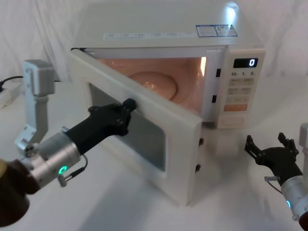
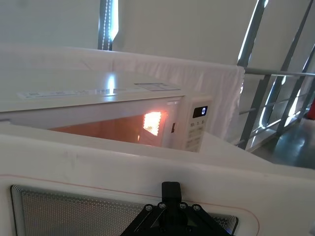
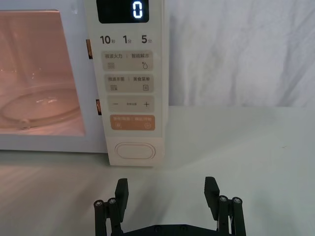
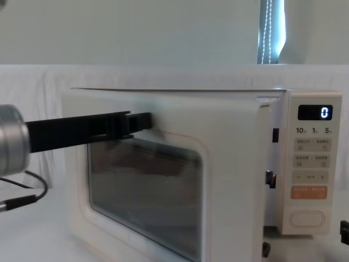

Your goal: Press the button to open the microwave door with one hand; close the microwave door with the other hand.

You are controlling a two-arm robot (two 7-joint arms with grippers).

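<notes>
We're on the closing step: microwave door (image 1: 144, 120) hangs half open, button (image 3: 135, 151) already done. Left gripper (image 1: 129, 107) tip touches the door's upper frame, jaws narrow, gripping nothing. Right gripper (image 3: 167, 189) hovers low over the table, in front and to the right of the button, jaws wide. Next: push the door shut.

Half-open door blocks the near centre; open table to the right

The microwave door (image 1: 144, 120) swings out toward the near side, standing across the cavity mouth, with the left hand (image 1: 129, 103) touching its outer face near the top. Right of the door's free edge, bare table (image 1: 231, 183) lies between the right hand (image 1: 270, 148), fingers spread, and the button (image 3: 135, 151), nothing between them. A white power strip (image 1: 7, 96) sits at the far left
</notes>
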